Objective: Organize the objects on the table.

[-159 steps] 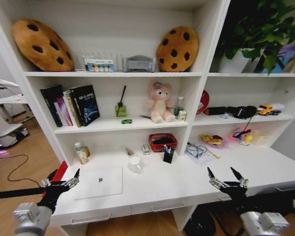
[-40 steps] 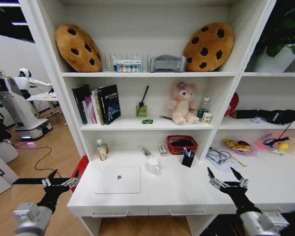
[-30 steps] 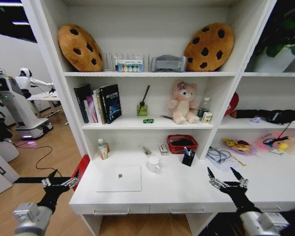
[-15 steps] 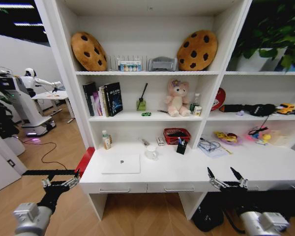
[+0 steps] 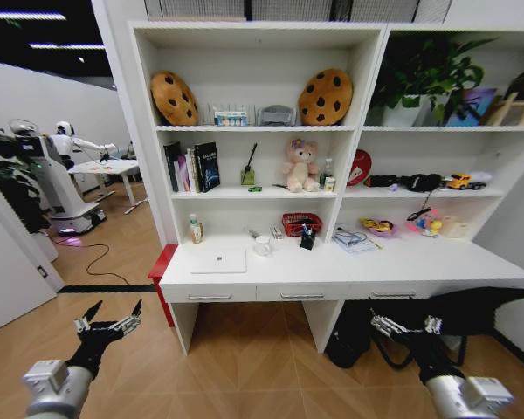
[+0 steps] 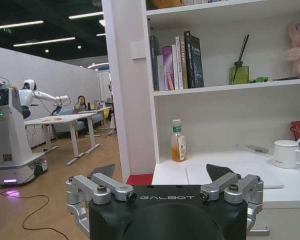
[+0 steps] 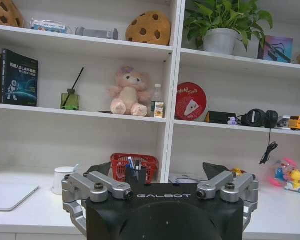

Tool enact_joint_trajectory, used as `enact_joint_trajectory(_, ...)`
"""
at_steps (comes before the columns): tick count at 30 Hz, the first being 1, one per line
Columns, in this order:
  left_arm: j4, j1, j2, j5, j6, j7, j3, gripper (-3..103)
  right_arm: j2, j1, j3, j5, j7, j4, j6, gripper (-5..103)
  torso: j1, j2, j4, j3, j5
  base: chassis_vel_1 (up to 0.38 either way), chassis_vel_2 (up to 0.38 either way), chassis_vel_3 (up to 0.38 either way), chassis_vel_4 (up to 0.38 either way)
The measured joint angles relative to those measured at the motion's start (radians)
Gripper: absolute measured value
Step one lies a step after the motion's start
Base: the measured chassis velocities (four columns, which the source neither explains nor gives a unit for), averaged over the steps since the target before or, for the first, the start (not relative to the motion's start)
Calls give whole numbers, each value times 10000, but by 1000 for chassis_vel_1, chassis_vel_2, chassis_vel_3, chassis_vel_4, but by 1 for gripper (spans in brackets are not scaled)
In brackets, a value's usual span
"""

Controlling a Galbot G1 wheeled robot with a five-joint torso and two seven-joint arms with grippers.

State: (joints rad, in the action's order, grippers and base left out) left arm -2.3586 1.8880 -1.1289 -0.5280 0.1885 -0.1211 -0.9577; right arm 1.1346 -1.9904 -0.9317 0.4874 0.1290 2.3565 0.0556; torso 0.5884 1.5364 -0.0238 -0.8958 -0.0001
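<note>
head view: the long white desk (image 5: pixel 349 278) is seen well ahead, with the silver laptop (image 5: pixel 218 260) lying flat at its left end, a white mug (image 5: pixel 262 246) just right of it, a black pen holder (image 5: pixel 306 240) in front of a red basket (image 5: pixel 300 223), and a small bottle (image 5: pixel 195 230) at the far left by the shelf wall. the left gripper (image 5: pixel 107 325) and right gripper (image 5: pixel 405 326) are held low over the floor, well short of the desk, jaws apart, nothing held. left wrist view: the left gripper (image 6: pixel 165 172) is seen spread open; the bottle (image 6: pixel 178 141) is judged light and smooth, best taken round its body; the laptop (image 6: pixel 230 175) is largely hidden behind the fingers. right wrist view: the right gripper (image 7: pixel 158 170) is seen open too; the pens (image 7: pixel 134 165) are partly blocked by it, judged thin, stiff and light, best pinched at mid-shaft. the laptop (image 7: pixel 10 194) is cut off at the edge, judged heavy, flat and slippery, with only an edge to take. the tiny green car (image 5: pixel 255 188) on the shelf is hard to make out.
</note>
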Motion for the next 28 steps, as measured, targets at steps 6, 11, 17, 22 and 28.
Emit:
enact_joint_trajectory(6,0,1,0,0,0,0,0,100,1,0,0,0,0,1,0,100,-3,3,-5,3,-5,107,-93,-148,144)
enact_joint_trajectory(11,0,0,0,0,-1,0,0,100,1,4,0,0,0,0,0,100,10,-5,-1,-1,-2,-33,5,26,-9)
enact_joint_trajectory(17,0,0,1,0,0,0,0,100,0,5,0,0,0,0,0,100,12,-6,0,-1,-2,-29,30,48,-28)
enact_joint_trajectory(22,0,0,1,0,0,0,0,100,0,3,0,0,0,0,0,100,3,-1,-2,1,0,0,0,0,0)
enact_joint_trajectory(28,0,0,1,0,0,1,0,100,1,2,0,0,0,0,0,100,1,0,-2,1,1,0,0,0,0)
